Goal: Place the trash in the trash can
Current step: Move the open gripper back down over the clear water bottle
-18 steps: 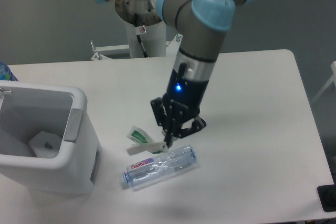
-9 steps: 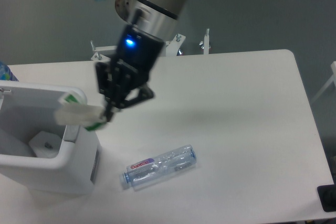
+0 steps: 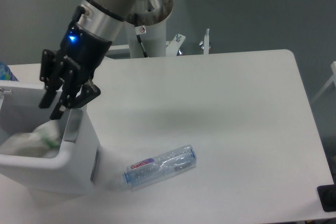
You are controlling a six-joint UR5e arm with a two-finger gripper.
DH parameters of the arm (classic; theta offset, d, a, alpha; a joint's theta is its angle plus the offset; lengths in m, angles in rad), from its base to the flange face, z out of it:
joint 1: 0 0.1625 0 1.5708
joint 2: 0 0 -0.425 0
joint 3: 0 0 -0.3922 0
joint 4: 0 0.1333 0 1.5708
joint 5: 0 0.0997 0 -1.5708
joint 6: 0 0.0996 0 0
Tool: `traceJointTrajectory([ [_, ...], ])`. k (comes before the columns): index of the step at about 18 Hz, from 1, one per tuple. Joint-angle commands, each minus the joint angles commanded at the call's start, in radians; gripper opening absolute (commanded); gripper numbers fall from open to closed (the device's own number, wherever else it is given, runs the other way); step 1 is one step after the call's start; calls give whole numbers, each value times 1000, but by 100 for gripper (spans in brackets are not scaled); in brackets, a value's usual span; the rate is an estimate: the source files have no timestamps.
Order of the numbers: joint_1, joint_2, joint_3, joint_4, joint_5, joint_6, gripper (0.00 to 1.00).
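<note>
The crushed clear bottle (image 3: pixel 160 166) with a pink-purple label lies on its side on the white table, right of the trash can. The boxy white trash can (image 3: pixel 79 174) stands at the left front. My gripper (image 3: pixel 51 107) hangs over the can's right rim with its fingers apart and nothing between them. Below it, inside the can, sits the crumpled white wrapper (image 3: pixel 38 139) with green print, blurred.
The arm's base column (image 3: pixel 149 30) rises behind the table's far edge, with metal brackets (image 3: pixel 206 41) beside it. A dark object (image 3: pixel 326 198) pokes in at the lower right corner. A blue item (image 3: pixel 3 71) shows at the left edge.
The gripper carried the wrapper from beside the bottle leftward to the trash can, then opened. The wrapper now lies inside the can. The bottle has not moved.
</note>
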Motion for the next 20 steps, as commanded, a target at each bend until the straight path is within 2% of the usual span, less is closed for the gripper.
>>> traceJointTrajectory([
  [3, 5, -21, 6, 2, 0, 5, 100],
  [5, 47, -47, 24, 3, 0, 8, 100],
  [9, 159, -144, 101, 5, 0, 14, 100],
  [11, 189, -201, 141, 11, 11, 20, 100],
  [13, 198, -253, 164, 6, 90, 76, 100],
  [16, 196, -307, 158, 0, 292, 159, 100],
  [20, 173, -363, 123, -8, 351, 193, 100],
])
